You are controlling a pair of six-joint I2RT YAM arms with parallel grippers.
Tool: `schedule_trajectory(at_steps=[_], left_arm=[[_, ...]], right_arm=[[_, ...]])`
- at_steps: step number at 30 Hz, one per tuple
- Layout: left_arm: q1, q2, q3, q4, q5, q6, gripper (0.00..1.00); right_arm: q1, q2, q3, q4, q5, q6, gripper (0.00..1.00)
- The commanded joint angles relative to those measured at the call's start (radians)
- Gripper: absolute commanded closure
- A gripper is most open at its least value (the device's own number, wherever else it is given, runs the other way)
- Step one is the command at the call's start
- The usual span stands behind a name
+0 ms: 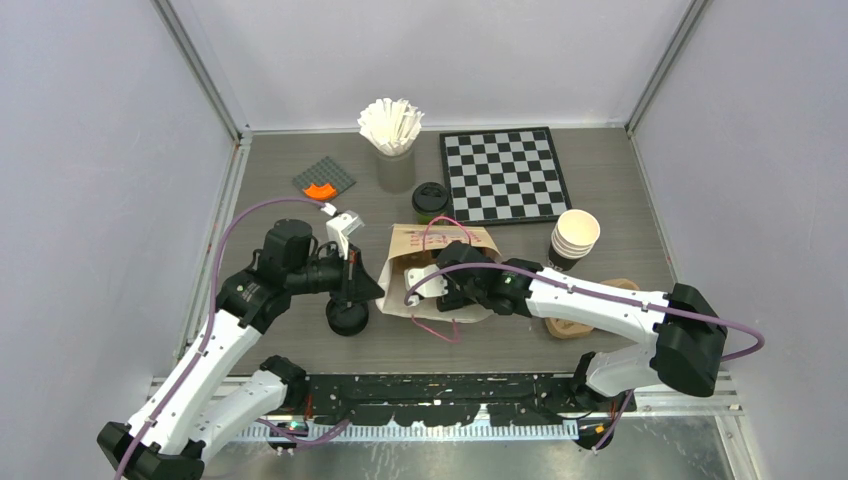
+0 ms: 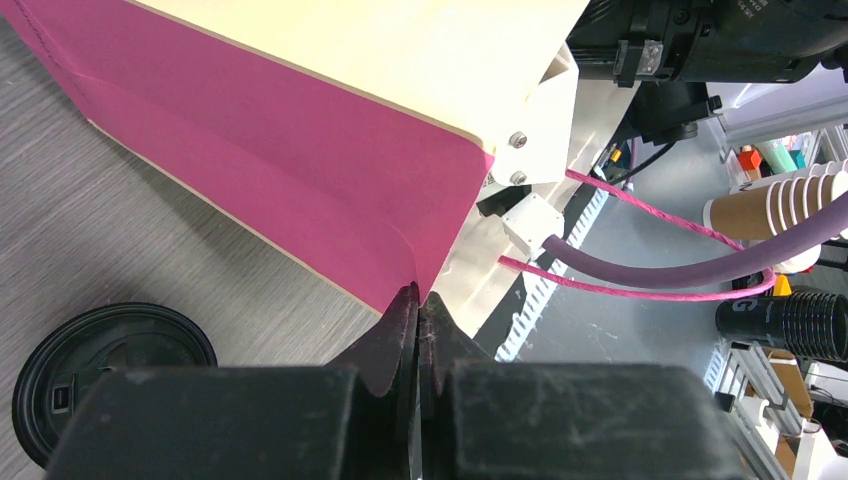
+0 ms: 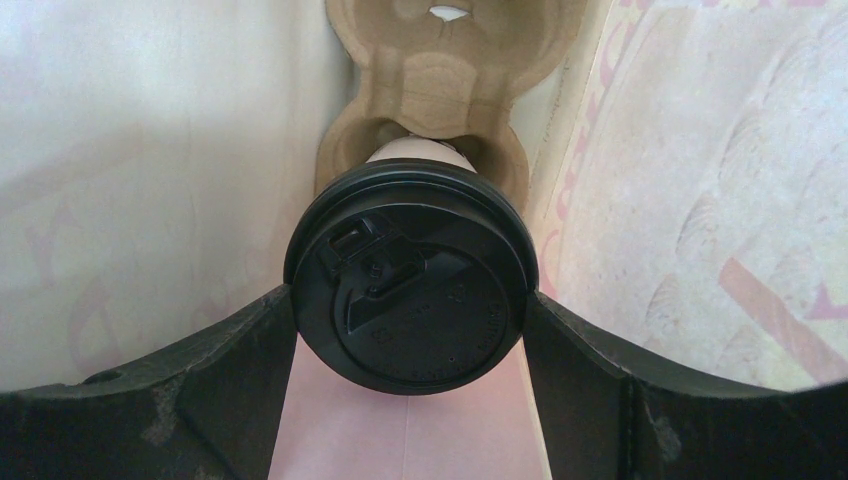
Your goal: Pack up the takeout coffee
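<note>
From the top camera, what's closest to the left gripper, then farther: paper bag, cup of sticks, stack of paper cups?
1. paper bag, pinched by the left gripper.
2. cup of sticks, at the back.
3. stack of paper cups, far right.

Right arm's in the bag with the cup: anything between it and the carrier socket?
Nothing visible does. The black-lidded paper cup, between the right gripper's fingers, sits right at the near socket of the brown pulp carrier; the cream paper bag's walls stand off to both sides. The lid hides the cup's base.
</note>
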Motion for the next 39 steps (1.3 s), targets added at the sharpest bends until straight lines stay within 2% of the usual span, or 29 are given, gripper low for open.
schedule_trajectory(at_steps=[1,3,12,25,39], left_arm=[[-0.001,0.005,0.013,0.021,0.027,0.006,1.0],[-0.001,0.008,0.013,0.024,0.028,0.006,1.0],[0.0,0.02,0.013,0.039,0.029,0.0,1.0],[-0.001,0.026,0.023,0.04,0.024,-0.005,1.0],[-0.001,0.02,0.019,0.03,0.025,-0.004,1.0]], right_arm=[[-0.014,-0.001,0.01,-0.052,0.002,0.033,0.23],[-0.015,-0.011,0.024,-0.067,0.0,0.034,0.18],[-0.015,-0.048,0.049,-0.104,-0.052,0.02,0.1],[-0.015,-0.066,0.099,-0.179,-0.119,0.012,0.09],[-0.01,-0.072,0.182,-0.268,-0.147,0.08,0.08]])
